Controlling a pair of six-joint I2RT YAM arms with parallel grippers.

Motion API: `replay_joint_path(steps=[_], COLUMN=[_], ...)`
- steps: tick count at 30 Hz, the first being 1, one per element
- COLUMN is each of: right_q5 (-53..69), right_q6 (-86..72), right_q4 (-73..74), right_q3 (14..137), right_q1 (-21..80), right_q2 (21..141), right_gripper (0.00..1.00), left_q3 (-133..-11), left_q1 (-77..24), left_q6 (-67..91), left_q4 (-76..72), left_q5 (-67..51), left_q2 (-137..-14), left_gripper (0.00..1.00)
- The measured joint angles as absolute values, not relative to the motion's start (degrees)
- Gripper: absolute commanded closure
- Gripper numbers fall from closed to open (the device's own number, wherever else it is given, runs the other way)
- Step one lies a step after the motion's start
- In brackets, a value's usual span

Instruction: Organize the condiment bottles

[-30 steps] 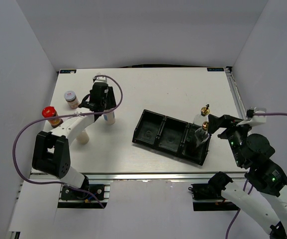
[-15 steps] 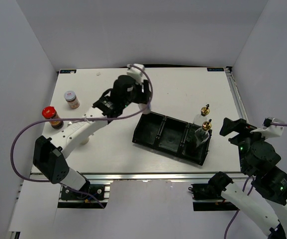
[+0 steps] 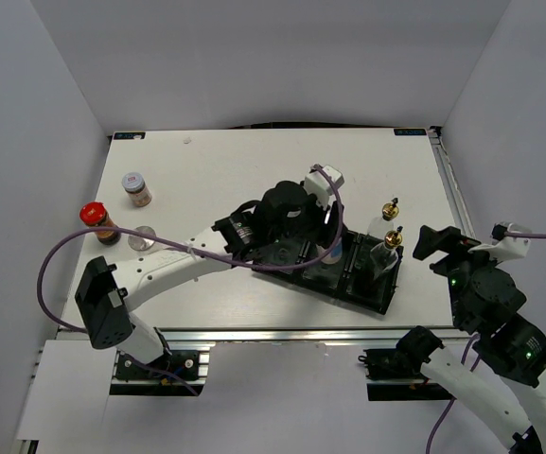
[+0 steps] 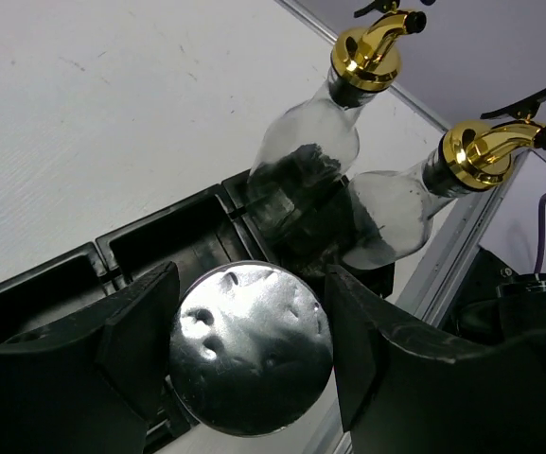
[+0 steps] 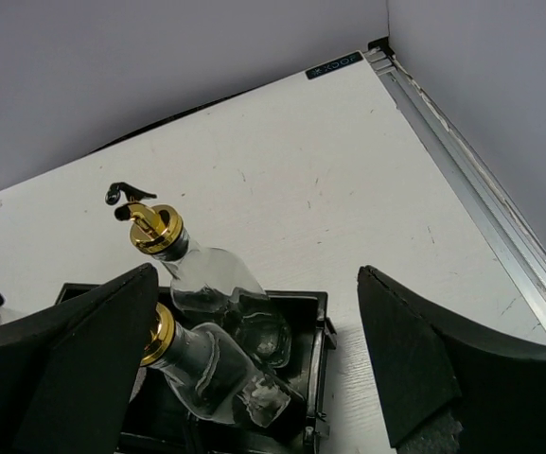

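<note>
Left claw [image 4: 251, 342] here, clamped on a silver-capped shaker [image 4: 250, 364] with a finger on either side of it. The shaker sits right between my fingertips, over the black tray [image 4: 173, 241]. I think it's above the middle slot, but my own arm hides most of that from above. It stands upright, long axis vertical, cap facing up at my wrist. The two glass bottles [image 4: 303, 156] stand just to its right in the right-hand slot. My right claw [image 3: 431, 244] is spread wide, holding nothing, right of the tray.
</note>
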State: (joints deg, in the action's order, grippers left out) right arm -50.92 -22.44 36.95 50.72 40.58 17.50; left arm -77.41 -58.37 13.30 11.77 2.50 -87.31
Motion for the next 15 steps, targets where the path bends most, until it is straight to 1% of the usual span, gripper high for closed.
replay_joint_path(steps=[5, 14, 15], right_q5=[-50.37, -50.17, -50.19], right_q6=[-22.02, -21.67, -21.61], right_q4=[36.03, 35.46, 35.42], right_q3=[50.72, 49.63, 49.60], right_q1=[40.58, 40.58, 40.58], right_q2=[16.27, 13.96, 13.76], right_gripper=[0.11, 0.11, 0.11], left_q3=[-77.54, -81.60, -82.02], left_q1=[-58.98, -58.85, -58.85], left_q6=[13.04, 11.84, 11.62], left_q4=[8.49, 8.64, 8.67], left_q5=[2.63, 6.68, 7.09], left_q2=[-91.20, -103.92, -104.81], left_gripper=[0.99, 0.99, 0.96])
